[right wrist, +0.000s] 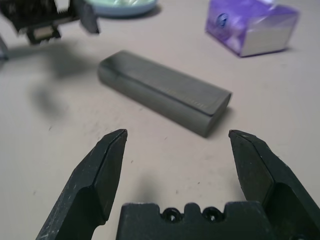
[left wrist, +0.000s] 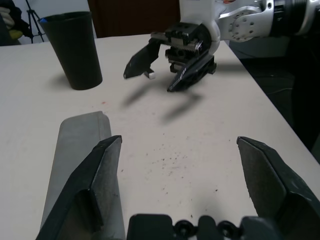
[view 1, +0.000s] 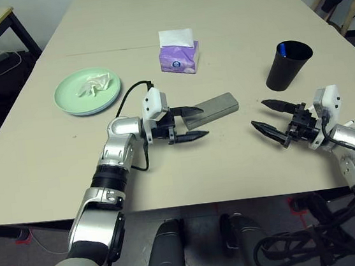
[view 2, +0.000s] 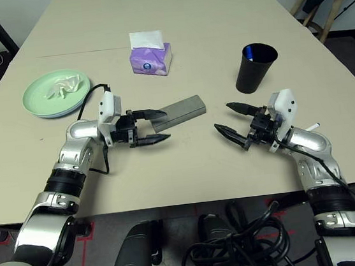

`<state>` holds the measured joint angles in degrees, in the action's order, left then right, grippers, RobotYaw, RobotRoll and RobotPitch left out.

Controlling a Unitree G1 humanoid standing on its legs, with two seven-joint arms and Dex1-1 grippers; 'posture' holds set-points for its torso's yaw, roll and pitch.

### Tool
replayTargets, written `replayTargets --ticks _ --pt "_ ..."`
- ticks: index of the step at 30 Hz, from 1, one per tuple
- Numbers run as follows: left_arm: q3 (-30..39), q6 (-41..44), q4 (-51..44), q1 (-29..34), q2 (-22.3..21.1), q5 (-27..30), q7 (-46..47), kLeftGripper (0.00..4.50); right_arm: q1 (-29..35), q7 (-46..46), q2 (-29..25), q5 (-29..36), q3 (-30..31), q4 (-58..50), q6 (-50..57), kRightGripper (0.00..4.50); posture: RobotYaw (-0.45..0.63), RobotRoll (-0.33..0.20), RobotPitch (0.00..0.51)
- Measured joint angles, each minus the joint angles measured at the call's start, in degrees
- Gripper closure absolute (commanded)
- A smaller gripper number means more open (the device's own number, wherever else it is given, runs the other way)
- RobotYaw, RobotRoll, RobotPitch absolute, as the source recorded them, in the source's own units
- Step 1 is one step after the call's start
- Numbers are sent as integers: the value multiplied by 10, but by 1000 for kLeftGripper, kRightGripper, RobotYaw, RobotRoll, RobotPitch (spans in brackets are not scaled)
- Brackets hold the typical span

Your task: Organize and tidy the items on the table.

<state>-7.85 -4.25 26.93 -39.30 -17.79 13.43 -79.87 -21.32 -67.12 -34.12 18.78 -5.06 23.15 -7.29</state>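
Glasses case [view 1: 216,107] lies just beside spread left pincer [view 1: 192,123], unheld; right pincer [view 1: 266,116] spread.

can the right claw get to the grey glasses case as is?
Probably yes. The right claw is open and aimed toward the glasses case, with bare table between them. The left claw hovers at the case's near end, so they could crowd.
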Motion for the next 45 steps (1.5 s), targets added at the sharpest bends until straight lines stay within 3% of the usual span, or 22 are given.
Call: replayTargets --ticks 7,14,20,25,30,45 --pt "-1 26 -18 5 -2 11 -3 25 -85 -115 -116 -87 71 62 -55 0 89 0 123" --pt "-3 26 -18 7 9 13 3 25 -180 -233 -183 -164 155 176 -172 0 100 0 135" --pt "-3 27 -28 21 9 13 12 25 -235 -251 -237 -181 263 241 -238 0 98 0 145" --pt "-4 28 -39 24 9 15 15 25 -293 -251 -252 -212 314 294 -278 0 91 0 152" --pt "-7 31 -39 27 10 15 24 25 -323 -252 -250 -257 317 324 -299 0 91 0 161" --pt "-7 37 -59 43 6 15 60 25 -339 -237 -240 -357 320 360 -400 0 105 0 171"
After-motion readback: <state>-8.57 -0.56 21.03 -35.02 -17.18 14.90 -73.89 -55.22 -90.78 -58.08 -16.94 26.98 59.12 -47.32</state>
